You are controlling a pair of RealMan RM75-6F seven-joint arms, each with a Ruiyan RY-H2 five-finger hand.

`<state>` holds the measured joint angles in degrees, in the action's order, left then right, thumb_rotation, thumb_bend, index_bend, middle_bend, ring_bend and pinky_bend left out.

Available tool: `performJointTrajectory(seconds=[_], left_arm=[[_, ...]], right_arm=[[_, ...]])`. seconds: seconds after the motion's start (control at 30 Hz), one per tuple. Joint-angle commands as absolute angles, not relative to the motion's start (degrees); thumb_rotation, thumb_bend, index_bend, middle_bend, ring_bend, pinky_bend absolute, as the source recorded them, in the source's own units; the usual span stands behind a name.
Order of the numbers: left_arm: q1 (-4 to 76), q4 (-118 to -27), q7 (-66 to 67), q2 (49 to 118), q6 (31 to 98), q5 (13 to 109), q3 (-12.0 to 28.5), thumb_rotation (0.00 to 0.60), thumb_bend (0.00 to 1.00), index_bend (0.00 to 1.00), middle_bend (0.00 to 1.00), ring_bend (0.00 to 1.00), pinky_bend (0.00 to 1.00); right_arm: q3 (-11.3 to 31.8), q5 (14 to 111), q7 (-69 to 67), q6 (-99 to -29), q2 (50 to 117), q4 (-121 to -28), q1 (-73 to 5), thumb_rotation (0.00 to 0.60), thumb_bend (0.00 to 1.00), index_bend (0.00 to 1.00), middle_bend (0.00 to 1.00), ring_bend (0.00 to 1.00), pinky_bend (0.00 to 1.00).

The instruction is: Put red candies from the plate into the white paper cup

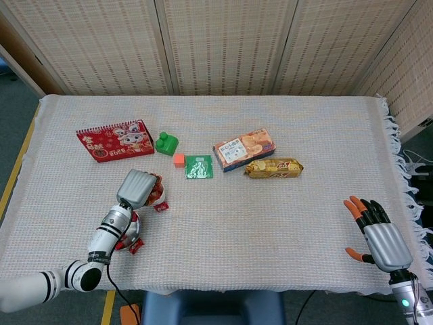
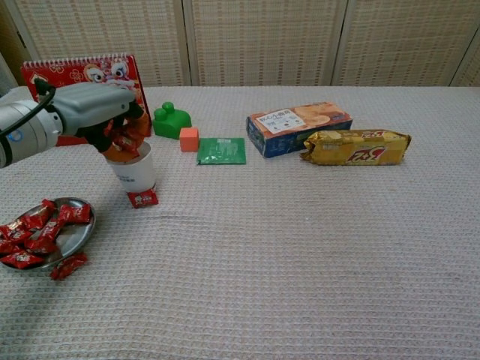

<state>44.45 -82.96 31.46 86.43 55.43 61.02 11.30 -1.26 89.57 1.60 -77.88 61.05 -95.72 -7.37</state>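
The left hand (image 2: pixel 105 120) is held over the mouth of the white paper cup (image 2: pixel 133 174), its fingers curled around red wrapped candies. One red candy (image 2: pixel 142 198) is seen on the cloth, touching the cup's base. More red candies are kept in the round metal plate (image 2: pixel 73 237) nearby. The right hand (image 1: pixel 376 233) is spread open, holding nothing, well apart.

- Head view: high above the table's (image 1: pixel 284 223) near edge, tilted steeply down and facing the screen wall (image 1: pixel 223 44). Far enough to take in the whole tabletop, all four edges.
- Chest view: low at the near edge, looking clearly downward across the table (image 2: pixel 300 277) to the same wall (image 2: pixel 262 41). Much closer in.
- Shared: the tabletop's left and middle.
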Motion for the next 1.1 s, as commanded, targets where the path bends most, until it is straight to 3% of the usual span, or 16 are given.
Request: performJointTrajectory(seconds=[0.03,0.3,0.9,1.1], left_arm=[[44.50,-82.06,30.29,86.74,55.41,61.44,10.99,0.600,0.53,0.51,0.53,0.52,0.97],[44.75,-82.19,28.36,86.34,55.39,63.01,10.33,0.600,0.49,0.43,0.46,0.48,0.95],[44.63,-82.39,27.16,84.88,55.64,62.84,9.61,0.600,0.48,0.39,0.44,0.47,0.95],[44.44,-83.19,26.67,83.97,55.05,62.96,8.88,0.600,0.43,0.34,0.41,0.43,0.96]], right_arm=[[-1.24,89.55,1.65,-77.92,61.06,-95.74,-7.35,0.600,0.06,0.00,0.00,0.00,0.00],[-1.24,89.58,1.80,-77.97,61.09,-95.79,-7.32,0.600,0.06,0.00,0.00,0.00,0.00],[-1.20,89.56,1.96,-78.04,61.16,-95.77,-7.26,0.600,0.06,0.00,0.00,0.00,0.00],[-1.28,89.73,2.20,-78.00,61.23,-95.92,-7.28,0.600,0.06,0.00,0.00,0.00,0.00]])
